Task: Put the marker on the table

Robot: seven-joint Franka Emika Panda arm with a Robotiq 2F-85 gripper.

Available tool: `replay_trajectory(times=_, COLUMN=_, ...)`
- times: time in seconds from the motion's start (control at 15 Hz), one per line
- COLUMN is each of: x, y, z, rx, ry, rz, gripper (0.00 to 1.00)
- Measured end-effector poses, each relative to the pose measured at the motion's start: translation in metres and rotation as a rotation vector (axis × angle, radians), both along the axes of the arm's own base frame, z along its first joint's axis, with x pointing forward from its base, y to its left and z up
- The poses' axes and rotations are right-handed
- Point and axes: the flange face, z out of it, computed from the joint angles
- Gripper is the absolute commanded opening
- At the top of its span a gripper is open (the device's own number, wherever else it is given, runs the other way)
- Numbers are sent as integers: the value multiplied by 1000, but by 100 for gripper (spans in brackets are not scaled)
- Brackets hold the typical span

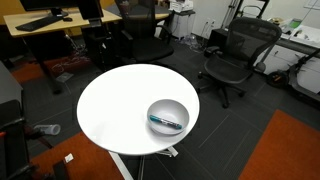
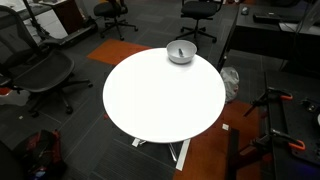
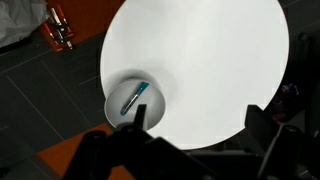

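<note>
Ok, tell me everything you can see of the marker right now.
The marker is a slim teal-blue stick with a darker end, plastic by its look. It lies inside the pale bowl, slanted across the bottom, and is shorter than the bowl is wide. Only the bowl touches it. The bowl stands near the edge of the round white table. The gripper is open and not holding it. Cap and print are too small to tell.
</note>
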Motion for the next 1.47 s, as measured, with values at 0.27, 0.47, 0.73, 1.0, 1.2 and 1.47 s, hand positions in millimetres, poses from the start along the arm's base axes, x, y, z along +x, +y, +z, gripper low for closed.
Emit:
replay_trajectory(times=0.27, x=20, y=-13, z=-35, rx=-2, ry=0, rz=-116, gripper=100)
replay_trajectory(times=0.47, x=34, y=-26, z=-61, rx=-12, ry=-18, rz=-208, gripper=100)
replay_trajectory(times=0.73, x=50, y=-41, z=-95, rx=-28, ry=-54, rz=-321, gripper=100)
replay_trajectory(times=1.0, x=61, y=-51, z=-126, rx=-36, ry=-57, rz=-390, gripper=100)
replay_trajectory(times=1.2, x=68, y=-56, z=-145, rx=-36, ry=-33, rz=-425, gripper=100)
replay_trajectory(times=1.47, x=81, y=-62, z=-166, rx=-17, ry=-10, rz=-455, gripper=100)
